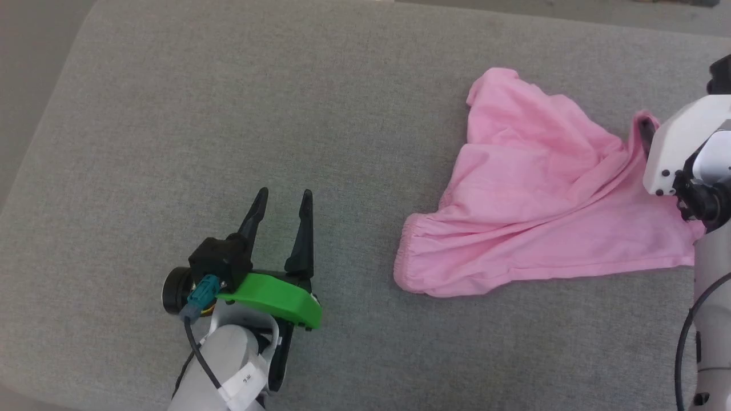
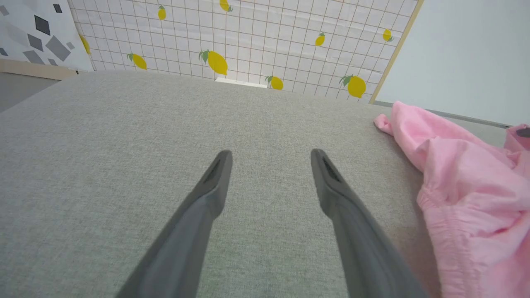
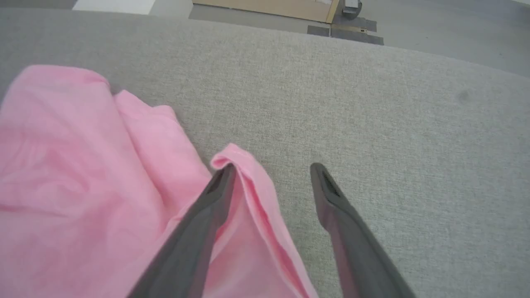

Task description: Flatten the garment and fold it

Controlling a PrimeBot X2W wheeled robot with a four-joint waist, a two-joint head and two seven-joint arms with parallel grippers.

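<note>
Clerk: Largest item?
Keeper: Grey woven padded surface (image 1: 171,114). It bears everything else.
Clerk: Next?
Keeper: Light pink thin-fabric garment (image 1: 531,188), right side, middle depth. Rumpled, with ridges and overlapping flaps. Gathered waistband (image 1: 408,251) at its near-left edge. Flattening judged barely begun, and no fold made.
Clerk: Grippers?
Keeper: Left gripper (image 1: 285,194), near left, well apart from the garment, fingers spread with nothing between them. Right gripper (image 3: 272,165) at the garment's right edge, fingers apart. A fold of fabric lies against one finger, unpinched.
Clerk: Writing?
Keeper: White band (image 1: 245,379) on the left forearm has small dark marks, too small to read. Garment face plain.
</note>
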